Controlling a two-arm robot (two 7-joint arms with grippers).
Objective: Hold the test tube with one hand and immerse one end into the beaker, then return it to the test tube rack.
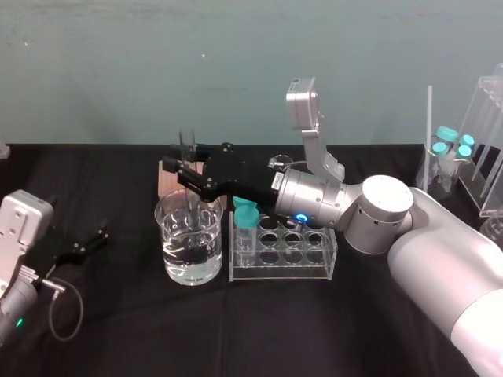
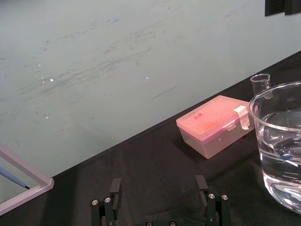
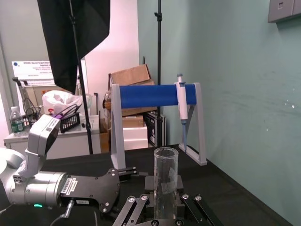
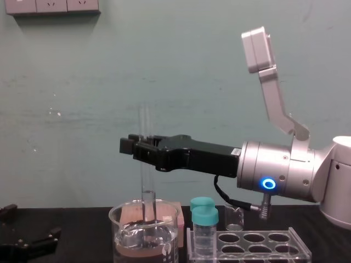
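Chest view: right tool (image 4: 134, 147) clamped on test tube (image 4: 145, 126), upright, btm end in beaker (image 4: 171, 235) water; risk: tip clips beaker rim on lift-out, or misses rack (image 4: 274, 245) hole; left tool (image 1: 90, 242) splayed, idle.

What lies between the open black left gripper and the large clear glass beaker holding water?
Only bare black table cloth separates the left gripper from the beaker, per the head view; the right gripper holds the thin clear test tube in it.
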